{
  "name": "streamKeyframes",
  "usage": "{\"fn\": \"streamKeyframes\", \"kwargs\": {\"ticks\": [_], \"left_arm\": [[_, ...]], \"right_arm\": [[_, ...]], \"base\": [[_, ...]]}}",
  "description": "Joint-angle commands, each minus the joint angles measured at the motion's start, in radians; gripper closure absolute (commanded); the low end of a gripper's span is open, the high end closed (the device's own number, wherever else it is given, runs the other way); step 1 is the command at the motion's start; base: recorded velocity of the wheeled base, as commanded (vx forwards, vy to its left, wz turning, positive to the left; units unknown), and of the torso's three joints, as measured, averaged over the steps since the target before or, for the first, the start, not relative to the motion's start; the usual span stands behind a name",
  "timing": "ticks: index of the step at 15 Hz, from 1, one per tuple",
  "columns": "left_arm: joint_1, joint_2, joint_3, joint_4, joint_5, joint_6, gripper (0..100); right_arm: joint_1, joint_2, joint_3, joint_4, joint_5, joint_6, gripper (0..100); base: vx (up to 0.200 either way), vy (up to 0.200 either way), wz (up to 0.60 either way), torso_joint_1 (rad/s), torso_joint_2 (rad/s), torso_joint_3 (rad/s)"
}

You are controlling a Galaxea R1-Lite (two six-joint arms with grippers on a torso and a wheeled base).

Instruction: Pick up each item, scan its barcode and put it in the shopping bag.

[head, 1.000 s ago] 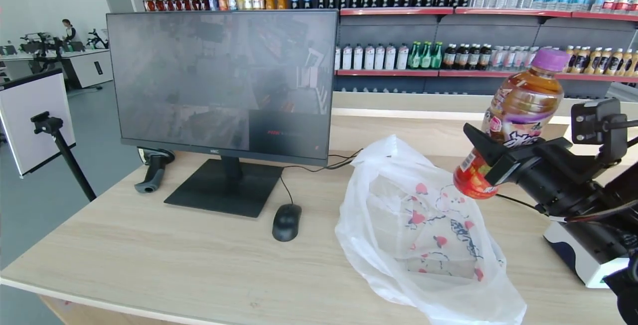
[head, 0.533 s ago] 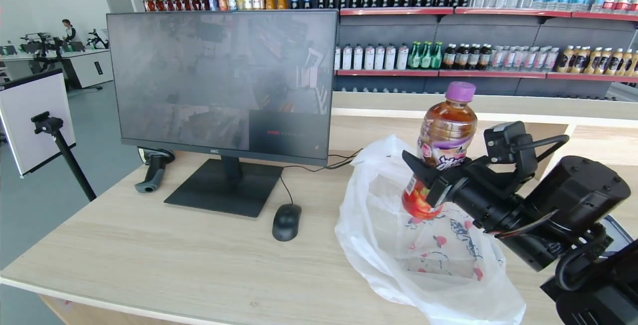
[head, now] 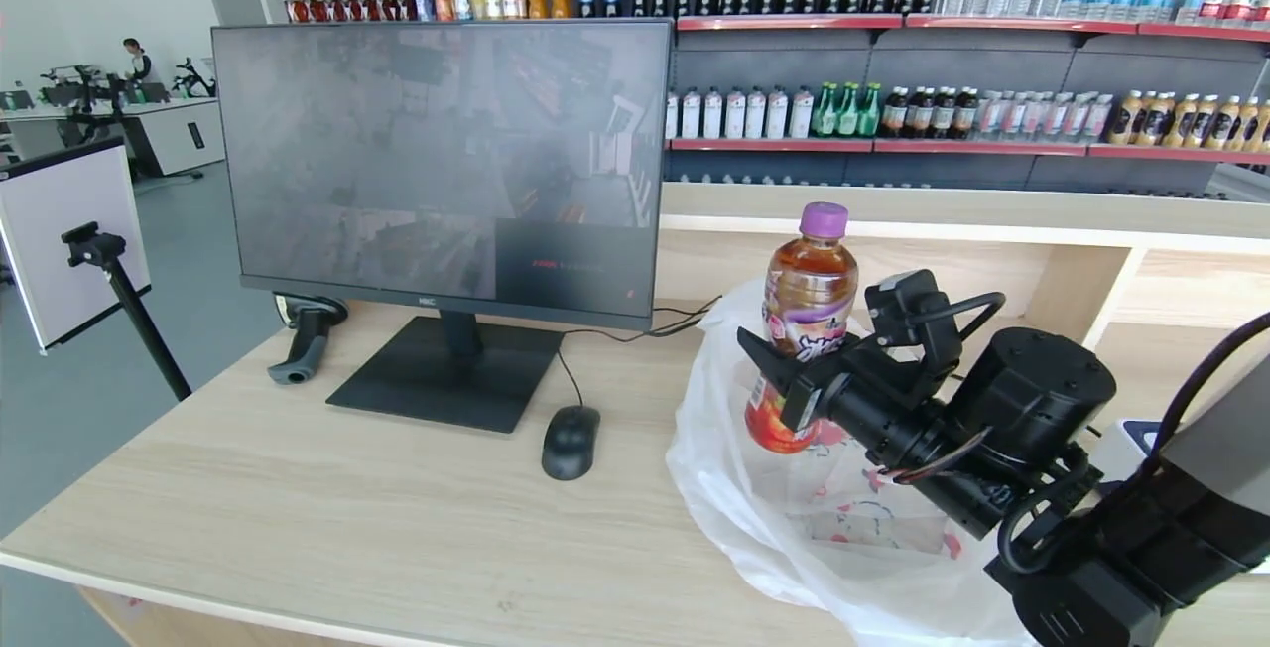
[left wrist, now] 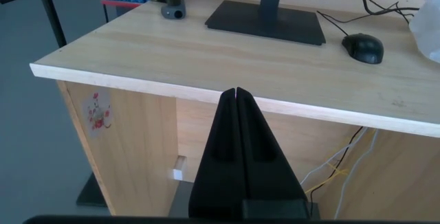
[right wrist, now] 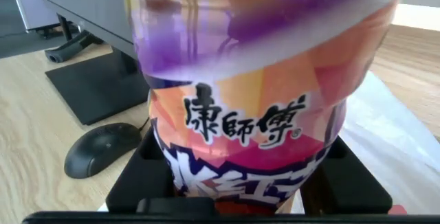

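An upright tea bottle (head: 806, 324) with a purple cap and a red-and-purple label hangs over the mouth of the white plastic shopping bag (head: 784, 528), which lies open on the counter. My right gripper (head: 789, 384) is shut on the bottle around its label. In the right wrist view the bottle (right wrist: 265, 93) stands close up between the black fingers (right wrist: 148, 165). My left gripper (left wrist: 236, 95) is shut with nothing in it, held below and in front of the counter's front edge (left wrist: 206, 90).
A black monitor (head: 442, 166) stands at the counter's back left, with a mouse (head: 570, 441) and cable beside its stand. A handheld barcode scanner (head: 303, 334) rests left of the stand. Drink shelves (head: 952, 62) line the wall behind.
My right arm carried the bottle leftward and down, from high at the right to just above the bag's opening. The left gripper view has no earlier frame.
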Motion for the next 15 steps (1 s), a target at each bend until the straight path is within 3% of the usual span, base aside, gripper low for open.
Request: {"fn": "streamKeyframes", "kwargs": {"ticks": [1, 15], "left_arm": [[0.000, 0.000, 0.000, 0.000, -0.001, 0.000, 100], [0.000, 0.000, 0.000, 0.000, -0.001, 0.000, 100]], "right_arm": [[0.003, 0.041, -0.016, -0.001, 0.000, -0.001, 100], [0.050, 0.101, -0.031, -0.001, -0.001, 0.012, 100]], "base": [[0.000, 0.000, 0.00, 0.000, 0.00, 0.000], [0.000, 0.000, 0.00, 0.000, 0.00, 0.000]]}}
